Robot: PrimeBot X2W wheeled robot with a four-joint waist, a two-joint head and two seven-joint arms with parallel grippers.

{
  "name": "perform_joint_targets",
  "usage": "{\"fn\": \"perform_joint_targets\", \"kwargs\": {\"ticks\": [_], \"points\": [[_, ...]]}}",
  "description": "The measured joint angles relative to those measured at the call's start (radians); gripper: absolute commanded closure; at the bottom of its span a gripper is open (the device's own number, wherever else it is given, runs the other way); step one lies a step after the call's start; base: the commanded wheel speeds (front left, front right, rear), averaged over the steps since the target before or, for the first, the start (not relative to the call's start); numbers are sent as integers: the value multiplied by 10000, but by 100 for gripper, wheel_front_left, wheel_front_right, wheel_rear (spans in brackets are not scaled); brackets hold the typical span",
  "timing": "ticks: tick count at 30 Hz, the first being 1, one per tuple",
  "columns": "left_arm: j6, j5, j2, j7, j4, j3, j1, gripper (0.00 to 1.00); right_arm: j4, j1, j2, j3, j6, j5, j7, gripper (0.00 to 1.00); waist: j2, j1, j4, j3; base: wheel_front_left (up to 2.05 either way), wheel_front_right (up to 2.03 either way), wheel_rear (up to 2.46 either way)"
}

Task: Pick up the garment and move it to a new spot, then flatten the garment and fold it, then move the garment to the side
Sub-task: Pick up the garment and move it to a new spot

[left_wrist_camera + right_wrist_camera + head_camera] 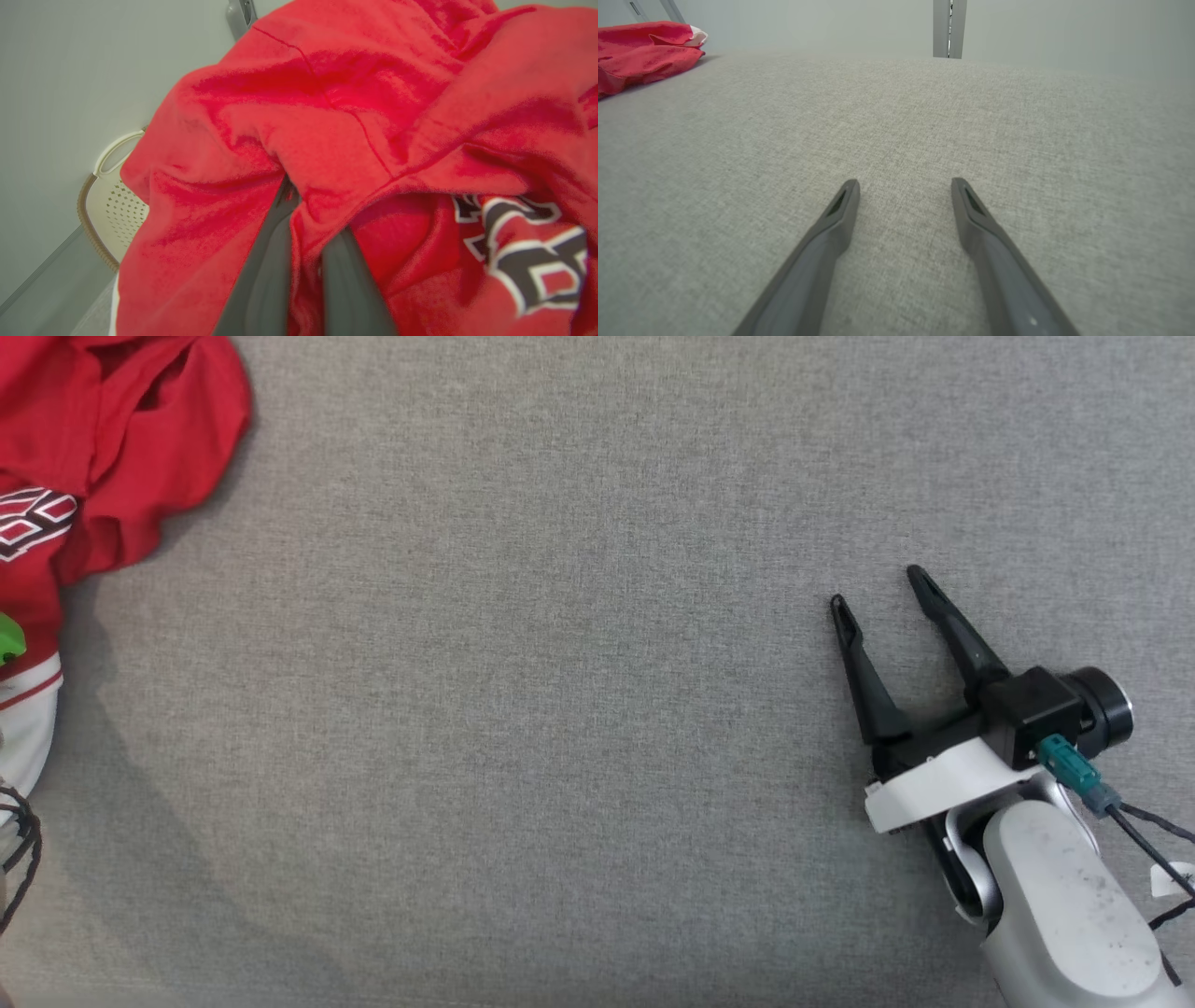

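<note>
Seemingly L gripper pinches red garment; R gripper spread apart over grey surface.

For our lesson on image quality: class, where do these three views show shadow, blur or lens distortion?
Head view: even light, sharp; the garment throws a soft shadow onto the grey surface. Left wrist view: garment and fingers too close, smeared. Right wrist view: wide-angle lens bows the surface's far edge.
</note>
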Motion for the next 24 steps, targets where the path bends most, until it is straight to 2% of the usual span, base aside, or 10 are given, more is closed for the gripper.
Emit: {"fn": "perform_joint_targets", "kwargs": {"ticks": [6,12,17,24], "points": [[-433,138,230,-953,-497,-199,-8,100,385,640,401,-90,0,92,71,0,0,0,-26,-875,0,0,0],[-940,236,320,-1122,-1592,-487,15,100,568,1228,757,-224,0,169,75,0,0,0,-79,-1832,0,0,0],[-1198,-107,328,-374,-3308,-711,253,100,612,1596,959,-414,0,201,75,0,0,0,-172,-2547,0,0,0],[-1223,-1083,508,1457,-7296,-754,1425,100,606,1901,1175,-587,0,255,77,0,0,0,-530,-3182,0,0,0]]}}
